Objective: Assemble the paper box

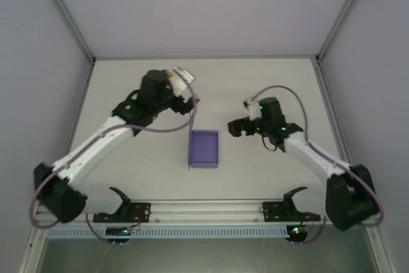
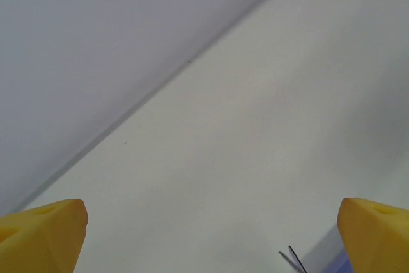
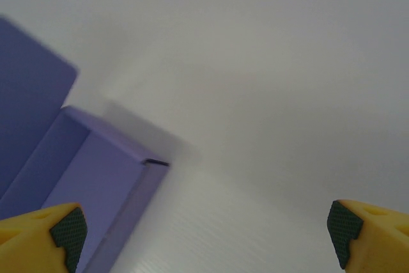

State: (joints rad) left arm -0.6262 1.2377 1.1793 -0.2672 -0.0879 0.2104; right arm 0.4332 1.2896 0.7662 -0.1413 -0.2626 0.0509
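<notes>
Fingers (image 3: 38,238) spread (both); paper box (image 1: 204,149) free.

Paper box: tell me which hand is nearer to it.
Right. The right hand is open just off the far right corner of the paper box, not touching it. The left hand, also open, is beyond the box's far edge, farther away.

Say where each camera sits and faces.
Top external: above and behind the robot, looking down on the table; left gripper and right gripper show.
Left wrist: on the left arm, facing across the table toward a wall; its yellow fingertips apart.
Right wrist: on the right arm, facing down at the paper box; fingertips apart.
Shared: top external and right wrist both show it.
</notes>
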